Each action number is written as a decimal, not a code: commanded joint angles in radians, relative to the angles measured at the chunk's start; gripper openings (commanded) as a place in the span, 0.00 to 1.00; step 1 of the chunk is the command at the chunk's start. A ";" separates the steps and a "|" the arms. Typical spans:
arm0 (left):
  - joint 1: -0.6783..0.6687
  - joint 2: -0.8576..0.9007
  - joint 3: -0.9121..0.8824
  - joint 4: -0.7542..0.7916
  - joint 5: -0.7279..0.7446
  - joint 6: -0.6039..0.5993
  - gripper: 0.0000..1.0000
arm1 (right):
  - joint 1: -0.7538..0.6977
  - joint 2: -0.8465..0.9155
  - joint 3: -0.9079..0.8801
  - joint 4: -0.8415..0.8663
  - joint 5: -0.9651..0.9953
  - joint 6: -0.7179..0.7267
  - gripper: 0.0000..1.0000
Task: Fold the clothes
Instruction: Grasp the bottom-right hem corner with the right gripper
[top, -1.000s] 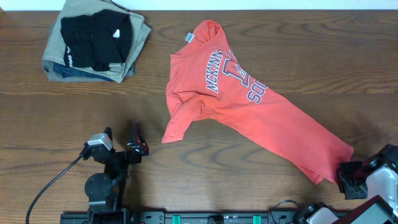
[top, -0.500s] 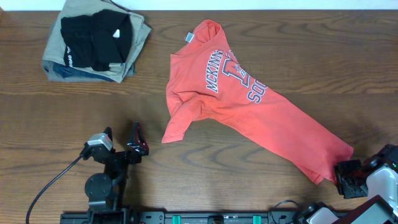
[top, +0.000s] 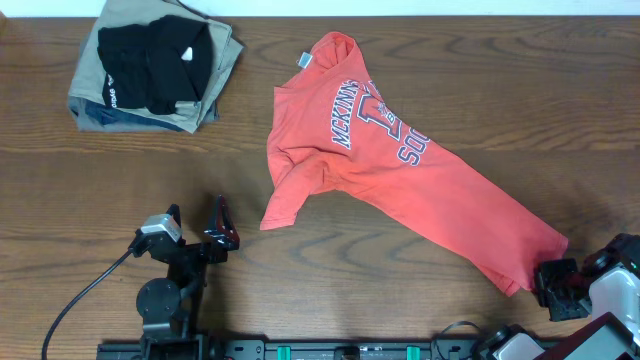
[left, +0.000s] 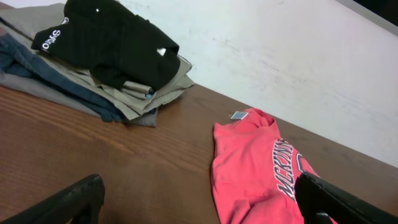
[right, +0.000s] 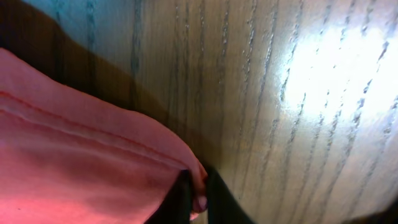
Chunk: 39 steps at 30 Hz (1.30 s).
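The clothes, a red-orange T-shirt (top: 400, 170) with white lettering, lie spread diagonally across the table from the back middle to the front right. Its collar end (left: 249, 162) shows in the left wrist view and its hem (right: 87, 162) in the right wrist view. My right gripper (top: 545, 282) sits at the front right and is shut on the shirt's hem corner; the cloth is pinched between its two dark fingers (right: 199, 199). My left gripper (top: 198, 228) stands open near the front left, well clear of the shirt, with nothing between its fingers (left: 199, 205).
A stack of folded garments (top: 150, 70), black on top of khaki, lies at the back left (left: 106, 50). Bare wooden table (top: 120, 190) lies between the stack and the left arm. A pale wall (left: 298, 74) runs behind the table.
My right gripper has closed on the shirt's lower hem corner and edged slightly left. The shirt's hem has bunched a little there. The left arm has not moved.
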 joint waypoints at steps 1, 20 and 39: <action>0.004 -0.006 -0.017 -0.033 0.014 -0.002 0.98 | -0.014 0.020 -0.022 -0.002 -0.015 0.002 0.01; 0.004 -0.006 -0.017 -0.033 0.014 -0.002 0.98 | -0.014 -0.111 0.249 -0.198 0.055 0.029 0.01; 0.004 -0.006 -0.017 -0.033 0.014 -0.002 0.98 | -0.010 -0.178 0.312 -0.159 -0.068 0.029 0.01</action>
